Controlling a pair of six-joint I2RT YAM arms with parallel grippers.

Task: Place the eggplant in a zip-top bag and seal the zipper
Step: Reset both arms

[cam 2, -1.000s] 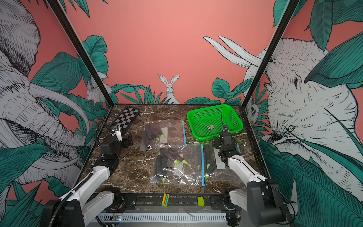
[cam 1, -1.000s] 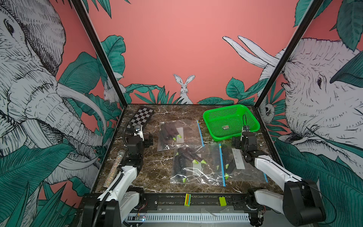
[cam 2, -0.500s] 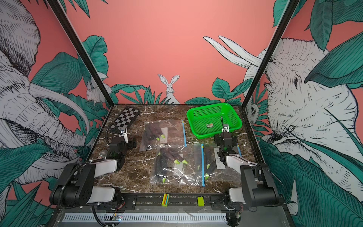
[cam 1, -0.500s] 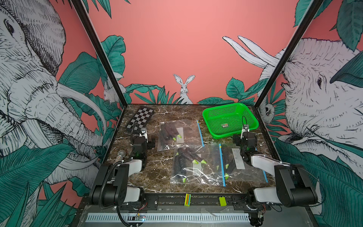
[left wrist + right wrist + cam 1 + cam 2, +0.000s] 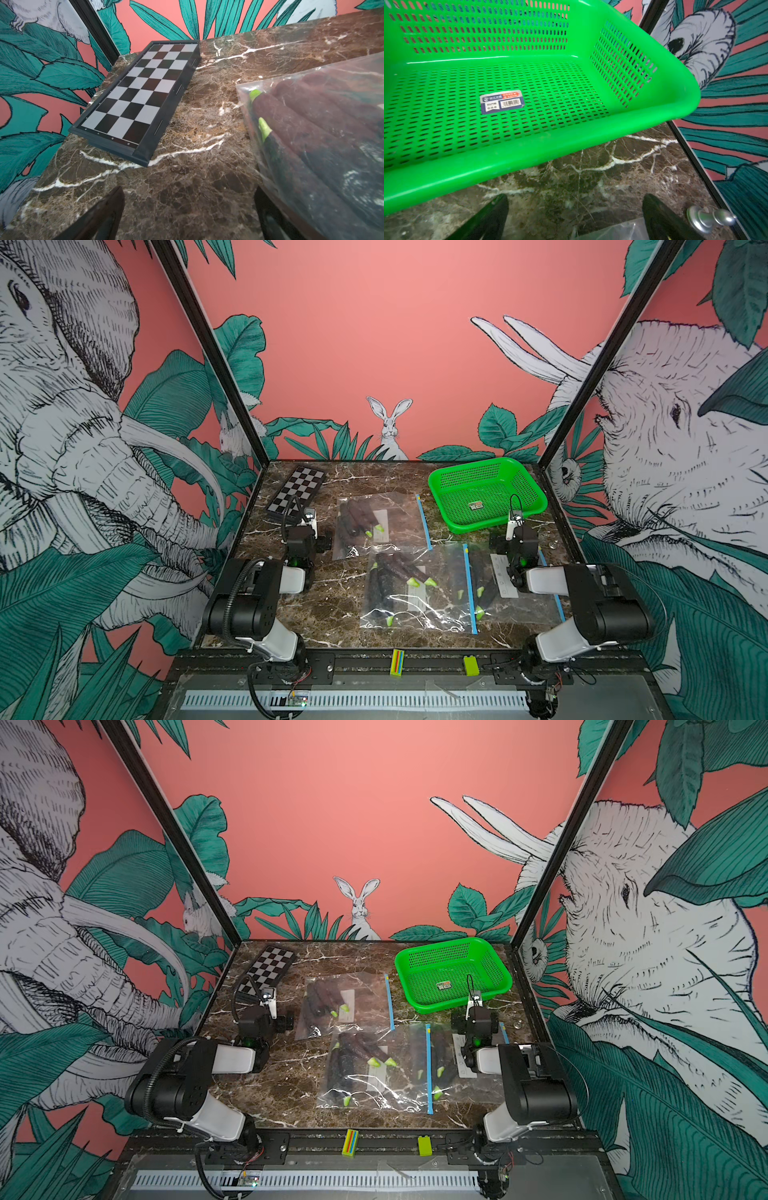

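Note:
Three clear zip-top bags lie on the marble table, each holding dark purple eggplants with green stems. One bag (image 5: pixel 376 522) lies mid-table, a second (image 5: pixel 415 593) nearer the front, a third (image 5: pixel 488 576) partly under my right arm. Blue zipper strips (image 5: pixel 468 589) run along their right edges. My left gripper (image 5: pixel 305 531) hangs low and open over bare marble just left of the mid-table bag (image 5: pixel 342 70), with nothing between its fingers (image 5: pixel 116 199). My right gripper (image 5: pixel 575 201) stands open in front of the green basket, a bag corner (image 5: pixel 612 230) beneath it.
A green perforated basket (image 5: pixel 494 522) holding only a label sits at the back right, its rim (image 5: pixel 571 145) close to my right gripper. A folded chessboard (image 5: pixel 296 491) lies at the back left. A small metal knob (image 5: pixel 708 218) lies by the right wall.
Both arms have lowered their grippers, the left one further than the right. Both grippers stay open. The bags have not moved.

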